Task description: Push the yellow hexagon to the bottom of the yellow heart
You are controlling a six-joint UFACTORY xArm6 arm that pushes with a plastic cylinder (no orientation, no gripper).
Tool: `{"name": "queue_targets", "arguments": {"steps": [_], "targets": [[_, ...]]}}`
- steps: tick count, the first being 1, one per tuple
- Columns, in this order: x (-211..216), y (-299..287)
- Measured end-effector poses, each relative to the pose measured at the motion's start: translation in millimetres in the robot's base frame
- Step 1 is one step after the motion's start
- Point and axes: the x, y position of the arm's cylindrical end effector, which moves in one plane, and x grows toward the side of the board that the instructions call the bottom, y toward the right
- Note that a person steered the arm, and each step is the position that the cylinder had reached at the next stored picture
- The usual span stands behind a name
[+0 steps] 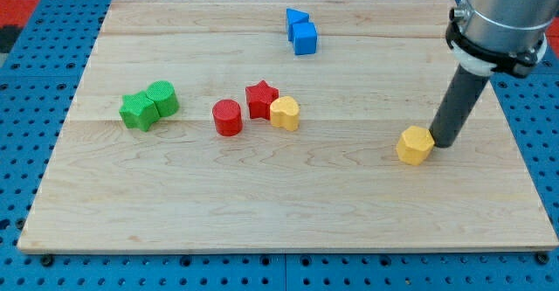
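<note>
The yellow hexagon (pixel 415 145) lies on the wooden board at the view's right, below mid-height. The yellow heart (pixel 285 114) lies near the board's middle, touching the right side of a red star (pixel 260 99). My tip (pixel 445 143) rests on the board just to the right of the yellow hexagon, touching or nearly touching its right edge. The rod rises up and to the right to the arm's grey body at the view's top right.
A red cylinder (pixel 227 117) stands left of the red star. A green star (pixel 137 111) and a green round block (pixel 162 98) touch at the view's left. A blue triangle (pixel 297 17) and a blue cube (pixel 305 38) sit at the top. The wooden board (pixel 262 212) lies on a blue pegboard.
</note>
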Motion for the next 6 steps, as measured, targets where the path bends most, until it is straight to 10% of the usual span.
{"name": "queue_targets", "arguments": {"steps": [3, 5, 6], "targets": [[-2, -127], [61, -108], [17, -149]]}}
